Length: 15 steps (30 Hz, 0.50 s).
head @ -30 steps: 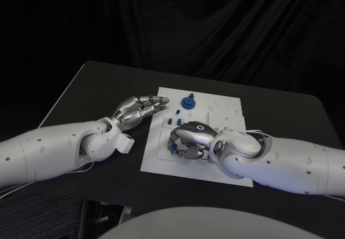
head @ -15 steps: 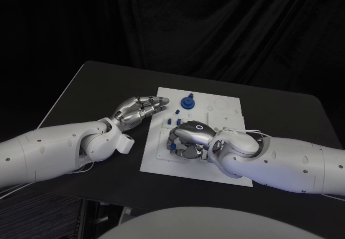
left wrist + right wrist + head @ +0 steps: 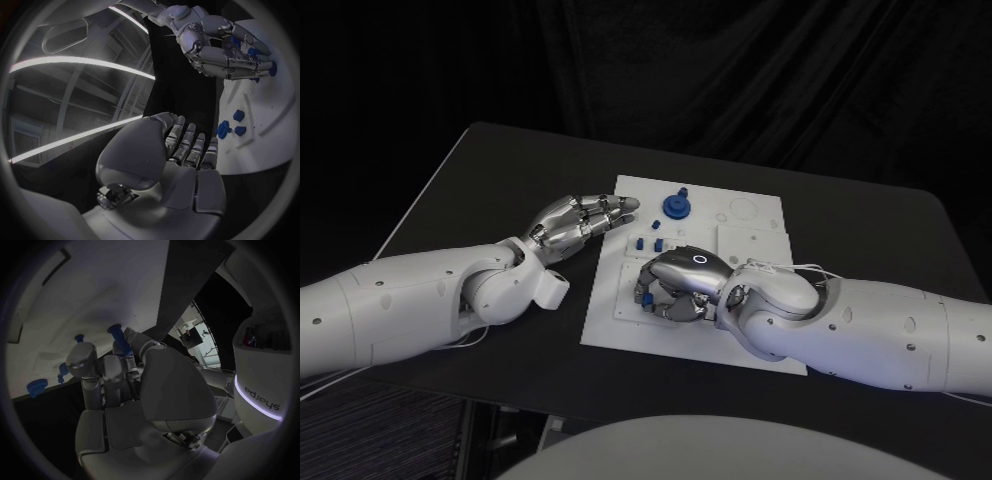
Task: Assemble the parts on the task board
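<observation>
The right hand (image 3: 678, 288) curls down over the near part of the task board (image 3: 733, 345) on the bench, pinching a blue peg (image 3: 117, 335) (seating looks next, needing careful alignment), while the left hand (image 3: 578, 220) hovers released beside the board's edge.

White task board (image 3: 733, 345) lies flat mid-table, small blue parts (image 3: 676, 206) standing on it.

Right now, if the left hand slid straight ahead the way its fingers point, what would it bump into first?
Probably the blue round part standing near the task board's far edge; the left hand points towards it, though its height is unclear.
</observation>
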{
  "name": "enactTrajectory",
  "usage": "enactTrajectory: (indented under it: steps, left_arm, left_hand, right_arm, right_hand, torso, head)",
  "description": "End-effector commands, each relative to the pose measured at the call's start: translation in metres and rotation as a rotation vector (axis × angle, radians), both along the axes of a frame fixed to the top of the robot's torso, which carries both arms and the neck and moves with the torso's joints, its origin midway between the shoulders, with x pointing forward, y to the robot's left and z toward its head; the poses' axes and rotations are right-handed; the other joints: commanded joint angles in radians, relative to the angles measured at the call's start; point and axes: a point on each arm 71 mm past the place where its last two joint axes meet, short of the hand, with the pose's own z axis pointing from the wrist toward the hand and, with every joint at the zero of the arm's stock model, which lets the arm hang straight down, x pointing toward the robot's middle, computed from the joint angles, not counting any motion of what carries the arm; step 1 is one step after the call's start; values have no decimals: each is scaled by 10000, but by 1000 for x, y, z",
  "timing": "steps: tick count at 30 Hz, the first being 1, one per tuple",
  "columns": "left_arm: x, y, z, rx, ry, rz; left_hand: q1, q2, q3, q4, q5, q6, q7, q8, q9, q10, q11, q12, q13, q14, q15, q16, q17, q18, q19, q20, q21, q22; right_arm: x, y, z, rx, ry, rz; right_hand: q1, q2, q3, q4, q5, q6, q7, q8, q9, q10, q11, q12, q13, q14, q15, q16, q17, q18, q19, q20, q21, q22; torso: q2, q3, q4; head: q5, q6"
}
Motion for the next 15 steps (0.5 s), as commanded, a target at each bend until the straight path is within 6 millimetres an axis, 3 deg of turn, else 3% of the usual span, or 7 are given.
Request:
enactTrajectory:
  steps: [1, 8, 13, 14, 15]
  left_arm:
    - [-1, -2, 0, -150, 25, -116]
    - [-1, -1, -1, -114, 82, -123]
    - [-2, -1, -2, -101, 111, -126]
    - [-2, -1, -2, -97, 115, -123]
    - [-2, -1, -2, -95, 118, -120]
  left_hand:
    - [49, 22, 65, -19, 24, 47, 488, 57, 11, 77, 9, 45, 9, 82, 20, 43, 10, -147, 53, 16, 4, 9]
    - [43, 25, 74, -14, 22, 43, 489, 56, 10, 71, 10, 41, 8, 78, 21, 41, 8, -149, 55, 14, 4, 10]
    - [43, 25, 74, -14, 22, 43, 489, 56, 10, 71, 10, 41, 8, 78, 21, 41, 8, -149, 55, 14, 4, 10]
    - [43, 25, 74, -14, 22, 43, 489, 56, 10, 71, 10, 41, 8, 78, 21, 41, 8, -149, 55, 14, 4, 10]
    - [43, 25, 74, -14, 22, 43, 489, 56, 10, 71, 10, 41, 8, 78, 21, 41, 8, -149, 55, 14, 4, 10]
  right_arm:
    - [-2, -1, -1, -77, 27, -17]
    - [-2, -3, -2, -141, 83, -72]
    - [-1, -4, -3, -228, 133, -117]
    - [-1, -4, -4, -264, 153, -117]
    - [-1, -4, -4, -299, 175, -114]
  right_hand:
    - [-23, 67, -64, 17, -58, -44, -28, 101, 110, 356, -266, -57, 11, 14, -8, -66, -25, -27, 39, -21, -38, 1101]
    - [-21, 61, -142, 57, -90, -166, -35, 262, 350, 363, -262, -151, 0, 10, -4, -83, -30, -24, 32, -22, -85, 1091]
    - [-33, 23, -224, 122, -78, -648, 50, 296, 597, 138, -157, -356, -38, -34, 73, -149, -125, -20, 5, 22, -193, 1067]
    - [-54, 2, -246, 155, -68, -910, 112, 231, 629, -20, -90, -451, -64, -54, 124, -172, -159, -16, -16, 55, -257, 1052]
    - [-164, -73, -271, 244, 50, -1495, 270, -74, 509, -577, 87, -764, -186, -103, 266, -226, -252, -29, -60, 135, -372, 1022]
  torso:
    - [-2, -2, 0]
    - [-2, -1, -3]
    - [-6, 1, -9]
    - [-5, 1, -8]
    - [-7, 4, -11]
  head:
    - [-3, -2]
    - [-33, -2]
    - [-30, -2]
    - [-23, -2]
    - [-22, -2]
